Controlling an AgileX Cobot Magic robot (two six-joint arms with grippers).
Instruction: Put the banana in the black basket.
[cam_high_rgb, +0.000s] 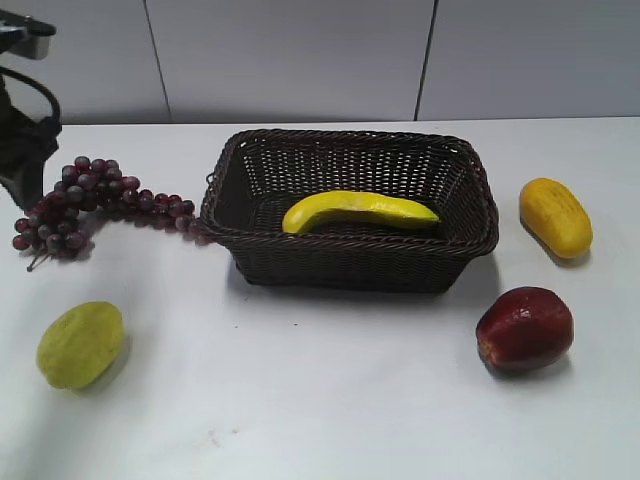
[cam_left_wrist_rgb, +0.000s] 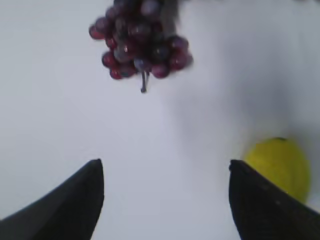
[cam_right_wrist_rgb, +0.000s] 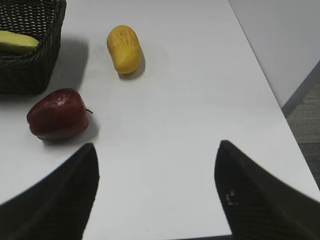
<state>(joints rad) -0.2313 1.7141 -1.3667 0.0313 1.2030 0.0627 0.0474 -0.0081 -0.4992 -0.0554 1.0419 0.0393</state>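
Note:
The long yellow banana (cam_high_rgb: 358, 210) lies inside the black woven basket (cam_high_rgb: 350, 256) at the table's middle. One end of it also shows in the right wrist view (cam_right_wrist_rgb: 17, 42), inside the basket (cam_right_wrist_rgb: 30, 70). My left gripper (cam_left_wrist_rgb: 165, 162) is open and empty above bare table, near the grapes. My right gripper (cam_right_wrist_rgb: 156, 145) is open and empty above the table's right front part, away from the basket. Only part of the left arm (cam_high_rgb: 22, 130) shows in the exterior view, at the far left edge.
Purple grapes (cam_high_rgb: 85, 205) (cam_left_wrist_rgb: 140, 42) lie left of the basket. A yellow-green fruit (cam_high_rgb: 80, 343) (cam_left_wrist_rgb: 279, 167) sits at front left. A red apple (cam_high_rgb: 525, 328) (cam_right_wrist_rgb: 59, 114) and a yellow-orange oval fruit (cam_high_rgb: 555, 216) (cam_right_wrist_rgb: 124, 48) lie right of the basket. The table's right edge (cam_right_wrist_rgb: 270, 90) is near.

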